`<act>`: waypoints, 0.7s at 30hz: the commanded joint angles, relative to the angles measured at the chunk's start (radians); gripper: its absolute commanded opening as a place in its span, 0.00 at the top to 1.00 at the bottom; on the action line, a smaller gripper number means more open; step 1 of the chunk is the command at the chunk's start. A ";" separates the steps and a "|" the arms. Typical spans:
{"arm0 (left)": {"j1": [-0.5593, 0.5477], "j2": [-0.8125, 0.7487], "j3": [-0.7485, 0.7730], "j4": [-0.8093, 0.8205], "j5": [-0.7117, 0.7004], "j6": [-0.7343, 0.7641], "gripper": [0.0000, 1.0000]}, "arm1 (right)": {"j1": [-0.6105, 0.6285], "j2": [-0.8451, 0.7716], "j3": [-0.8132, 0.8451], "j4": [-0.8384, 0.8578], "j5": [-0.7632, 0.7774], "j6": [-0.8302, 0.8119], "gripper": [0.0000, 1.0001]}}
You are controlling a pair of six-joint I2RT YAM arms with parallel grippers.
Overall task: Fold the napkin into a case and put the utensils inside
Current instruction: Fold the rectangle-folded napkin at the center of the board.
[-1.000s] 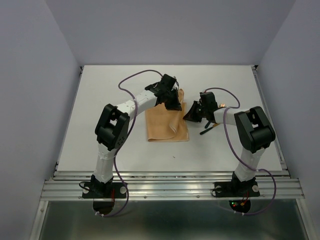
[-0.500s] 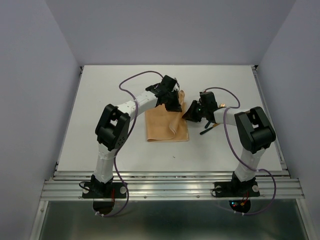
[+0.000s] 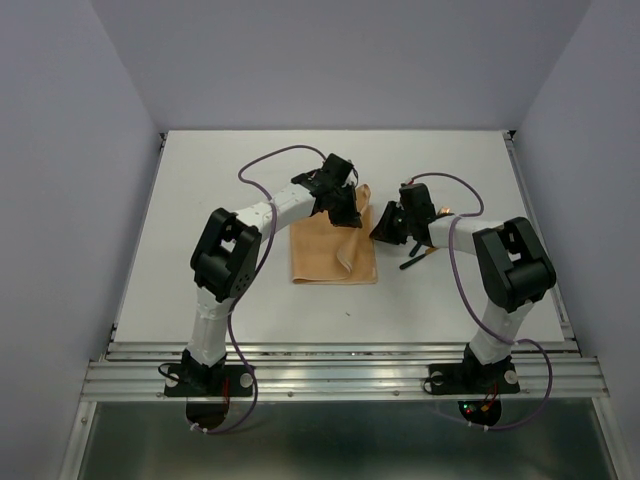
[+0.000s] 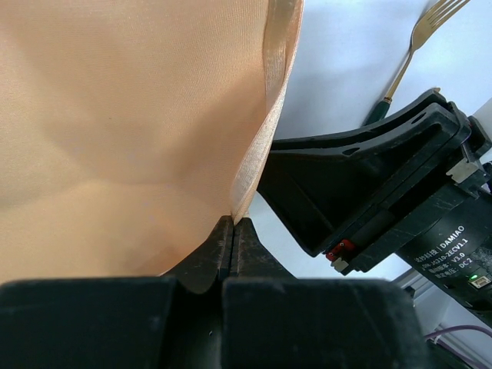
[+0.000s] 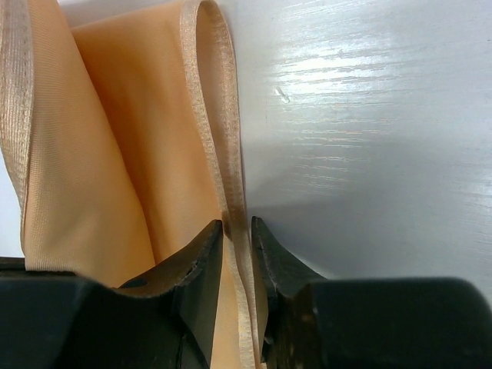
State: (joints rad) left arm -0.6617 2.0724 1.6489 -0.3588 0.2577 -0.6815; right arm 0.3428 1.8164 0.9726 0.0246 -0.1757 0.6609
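Note:
The peach-orange napkin (image 3: 325, 252) lies folded on the white table, its right edge lifted between the two grippers. My left gripper (image 3: 349, 211) is shut on that raised edge; in the left wrist view the cloth (image 4: 115, 115) runs into the closed tips (image 4: 233, 224). My right gripper (image 3: 384, 226) stands just right of the napkin, its jaws slightly apart around the hem (image 5: 223, 154), which hangs loose between the fingers (image 5: 237, 224). A gold fork (image 4: 427, 27) with a dark handle lies beyond the right gripper. The utensils (image 3: 420, 256) rest under the right arm, partly hidden.
Purple cables (image 3: 270, 158) loop over both arms. The right gripper's black body (image 4: 384, 192) fills the right side of the left wrist view, close to the left fingers. White table (image 3: 200, 200) stretches left and behind the napkin, with a metal rail (image 3: 340, 350) at the near edge.
The right gripper's jaws have parted slightly around the napkin's hem. The left gripper keeps its hold and has shifted only slightly.

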 commanded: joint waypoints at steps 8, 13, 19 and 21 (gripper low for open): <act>-0.010 -0.035 0.014 0.000 0.005 0.013 1.00 | 0.005 0.003 -0.005 -0.037 -0.008 -0.037 0.97; -0.022 -0.023 0.029 -0.008 0.006 0.013 1.00 | 0.005 0.017 -0.006 -0.035 -0.022 -0.017 0.99; -0.023 0.006 0.048 -0.011 0.008 0.011 1.00 | 0.005 0.018 -0.003 -0.005 -0.028 -0.015 0.99; -0.022 0.014 0.057 -0.009 0.014 0.008 1.00 | 0.005 0.017 -0.003 -0.006 -0.027 -0.014 0.99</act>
State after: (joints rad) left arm -0.6792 2.0811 1.6558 -0.3603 0.2596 -0.6807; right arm 0.3428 1.8198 0.9714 0.0116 -0.2024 0.6495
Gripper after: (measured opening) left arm 0.026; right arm 0.015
